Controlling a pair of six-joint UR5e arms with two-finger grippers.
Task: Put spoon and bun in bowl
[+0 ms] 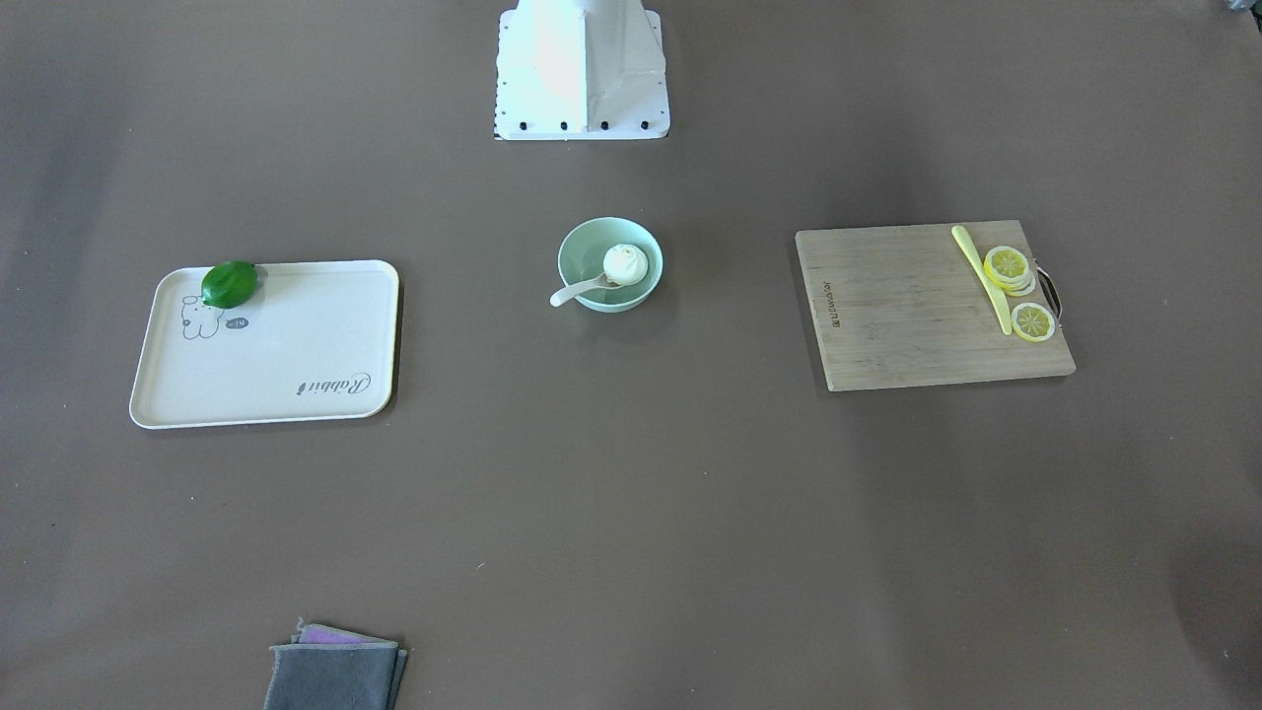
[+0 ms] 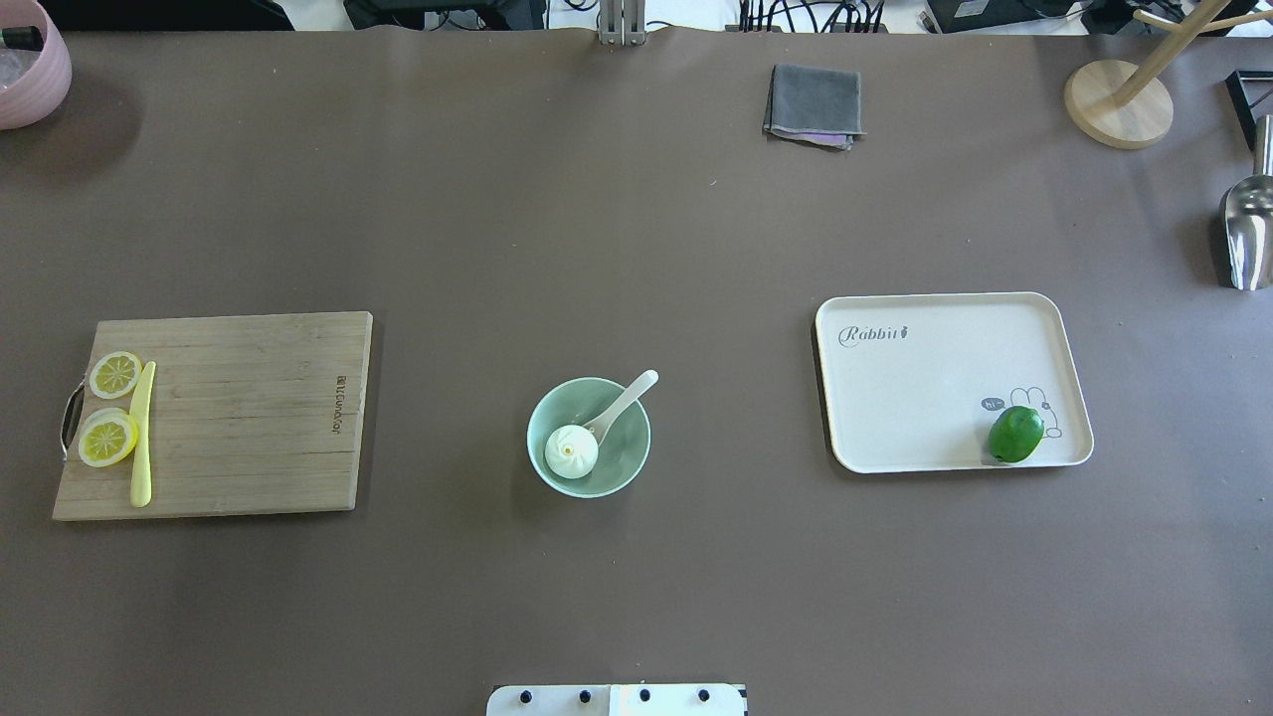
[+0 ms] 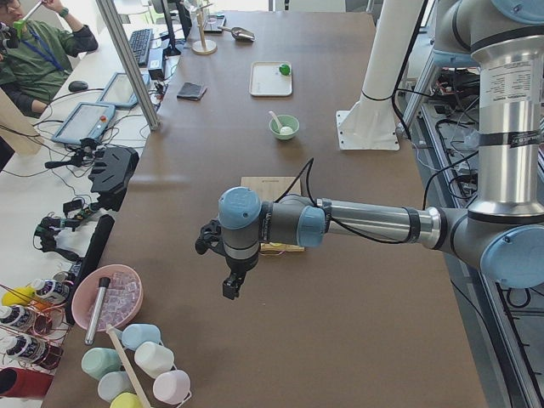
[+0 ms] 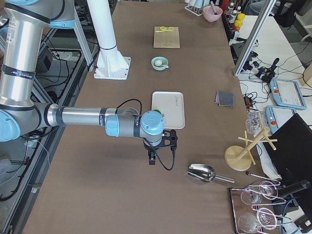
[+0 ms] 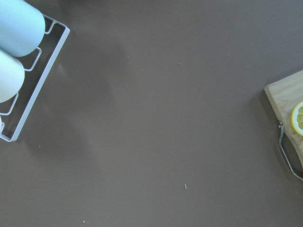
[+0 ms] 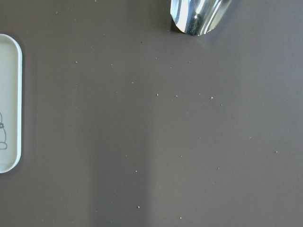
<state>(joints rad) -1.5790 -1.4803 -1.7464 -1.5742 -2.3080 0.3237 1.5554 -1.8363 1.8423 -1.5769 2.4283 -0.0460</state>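
The mint-green bowl (image 2: 625,455) stands at the table's middle, also in the front view (image 1: 582,248). The white bun (image 2: 571,450) sits inside it (image 1: 625,262). The cream spoon (image 2: 627,398) lies with its scoop in the bowl and its handle over the rim (image 1: 575,292). My left gripper (image 3: 231,285) hovers off the table's left end, far from the bowl, and shows only in the left side view. My right gripper (image 4: 152,158) hovers past the tray at the right end, and shows only in the right side view. I cannot tell whether either is open or shut.
A wooden cutting board (image 2: 239,418) with lemon slices (image 2: 107,436) and a yellow knife (image 2: 141,434) lies at left. A cream tray (image 2: 935,388) holds a green lime (image 2: 1015,434). A grey cloth (image 2: 814,104), metal scoop (image 2: 1248,229), wooden stand (image 2: 1118,99) and pink bowl (image 2: 30,65) sit along the edges.
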